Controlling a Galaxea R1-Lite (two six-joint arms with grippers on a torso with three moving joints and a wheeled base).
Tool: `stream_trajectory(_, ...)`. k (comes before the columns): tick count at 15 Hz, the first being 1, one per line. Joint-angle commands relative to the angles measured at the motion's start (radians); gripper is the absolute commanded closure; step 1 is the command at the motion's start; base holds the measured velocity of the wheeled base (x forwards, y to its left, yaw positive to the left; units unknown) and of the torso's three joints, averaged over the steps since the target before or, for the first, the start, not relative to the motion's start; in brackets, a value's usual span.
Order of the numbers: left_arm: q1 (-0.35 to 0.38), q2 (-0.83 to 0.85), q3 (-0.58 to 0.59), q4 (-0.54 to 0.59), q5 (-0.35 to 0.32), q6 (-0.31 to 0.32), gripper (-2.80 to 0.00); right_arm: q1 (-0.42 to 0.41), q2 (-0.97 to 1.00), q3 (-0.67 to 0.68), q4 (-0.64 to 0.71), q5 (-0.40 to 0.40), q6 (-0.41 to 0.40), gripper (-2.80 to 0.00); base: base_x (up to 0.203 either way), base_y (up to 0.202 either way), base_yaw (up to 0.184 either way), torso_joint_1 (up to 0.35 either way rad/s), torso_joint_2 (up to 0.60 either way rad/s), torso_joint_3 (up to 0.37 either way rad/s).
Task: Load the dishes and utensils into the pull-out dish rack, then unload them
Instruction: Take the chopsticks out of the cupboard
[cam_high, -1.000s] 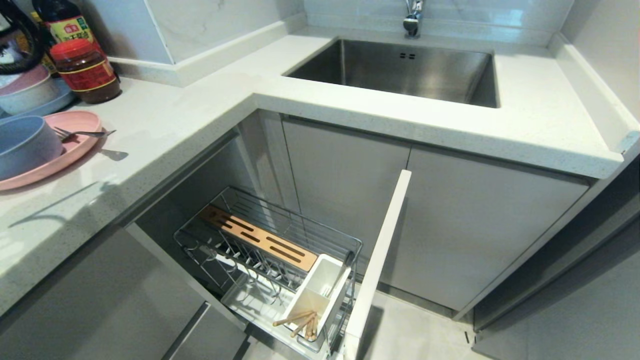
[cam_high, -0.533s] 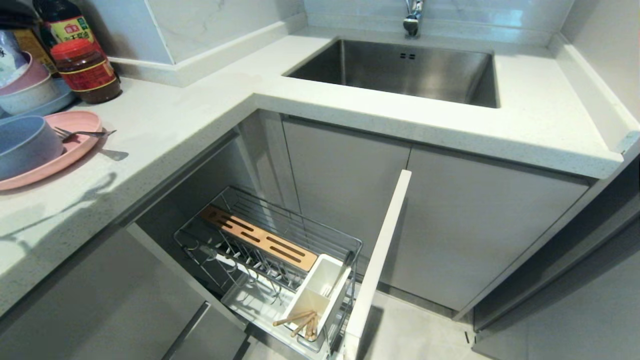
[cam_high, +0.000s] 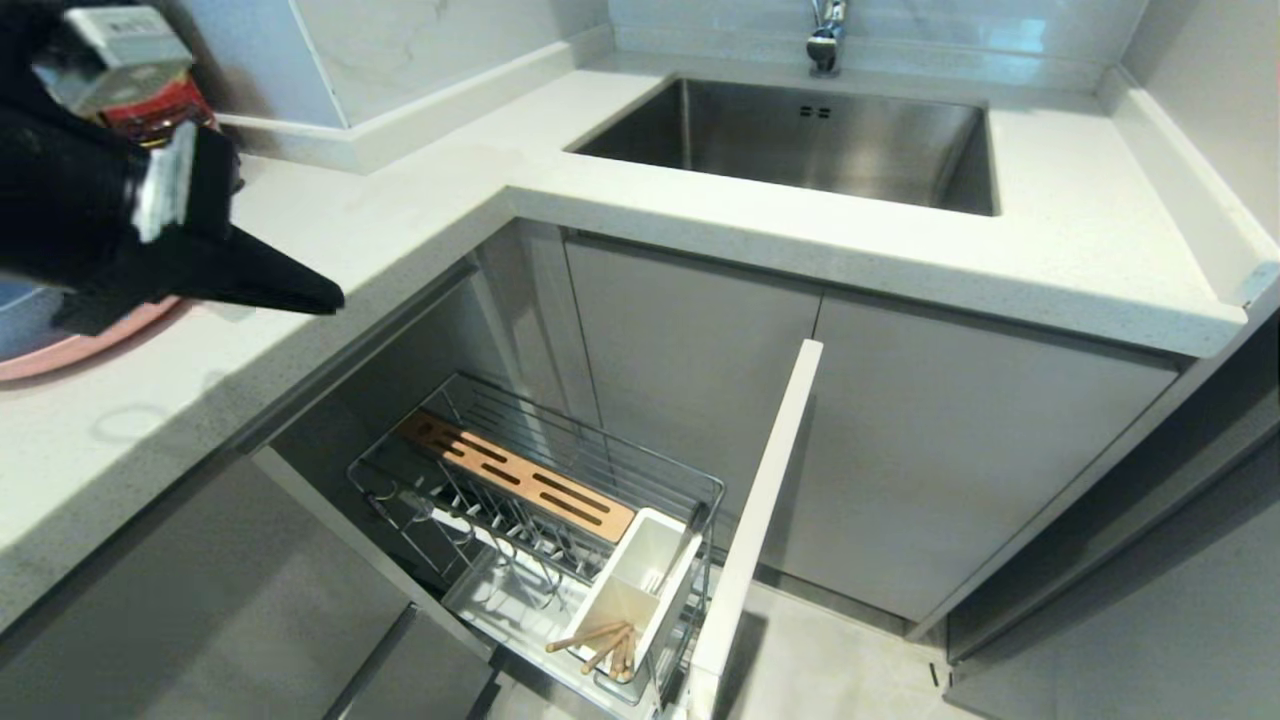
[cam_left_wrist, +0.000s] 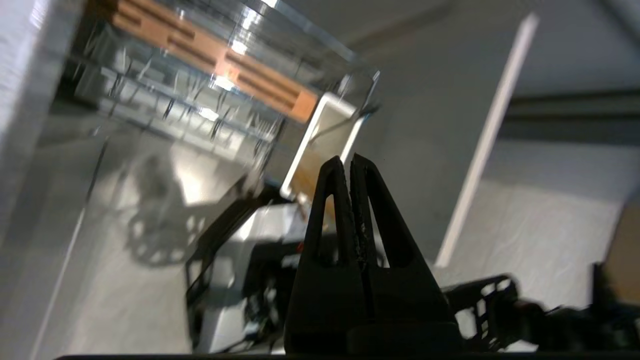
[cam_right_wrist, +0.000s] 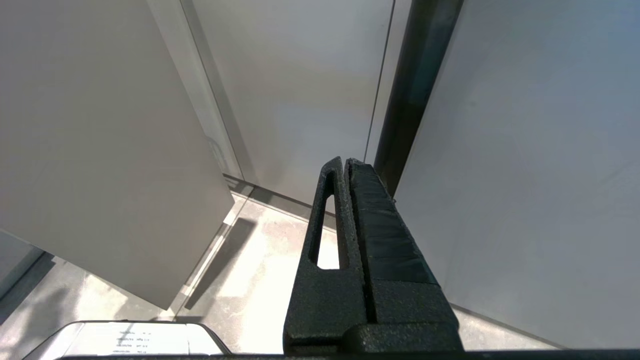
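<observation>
The pull-out dish rack (cam_high: 560, 470) stands drawn out below the counter on its pale cabinet front (cam_high: 765, 500). Wooden chopsticks (cam_high: 600, 640) lie in its white utensil box (cam_high: 640, 575), which also shows in the left wrist view (cam_left_wrist: 325, 135). My left gripper (cam_high: 330, 298) is shut and holds nothing. It points right over the counter edge, high above the rack (cam_left_wrist: 210, 85), its tips (cam_left_wrist: 349, 159) pressed together. The left arm hides the fork and most of the bowl; only part of the bowl and the pink plate's rim (cam_high: 60, 352) show. My right gripper (cam_right_wrist: 345, 161) is shut, parked low by cabinet panels.
A steel sink (cam_high: 800, 140) with a tap (cam_high: 828, 35) sits at the back of the white counter (cam_high: 400, 220). A wooden slotted strip (cam_high: 515, 475) runs along the rack's far side. A red-lidded jar (cam_high: 150, 105) peeks from behind the left arm.
The left arm has swung into the head view from the left, over the counter, and now covers the fork and most of the bowl and plate. Its gripper stayed shut. The rack is unchanged.
</observation>
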Motion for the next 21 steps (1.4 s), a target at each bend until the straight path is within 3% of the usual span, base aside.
stream_trajectory(1,-0.059,0.08,0.005,0.051,0.058,-0.001,0.0,0.0,0.0,0.0,0.0,0.0,0.0,0.0,0.0,0.0,0.0,0.0,0.0,0.0)
stream_trajectory(4,-0.149,0.157,0.034,0.156,0.177,-0.004,0.0,0.0,0.0,0.0,0.0,0.0,0.0,0.0,0.0,0.0,0.0,0.0,0.0,0.0)
stream_trajectory(8,-0.235,0.241,0.117,0.15,0.201,-0.007,0.0,0.0,0.0,0.0,0.0,0.0,0.0,0.0,0.0,0.0,0.0,0.0,0.0,0.0)
stream_trajectory(9,-0.243,0.258,0.128,0.145,0.202,-0.007,-2.8,0.0,0.0,0.0,0.0,0.0,0.0,0.0,0.0,0.0,0.0,0.0,0.0,0.0)
stream_trajectory(21,-0.267,0.488,0.206,0.136,0.26,-0.006,-2.8,0.0,0.0,0.0,0.0,0.0,0.0,0.0,0.0,0.0,0.0,0.0,0.0,0.0)
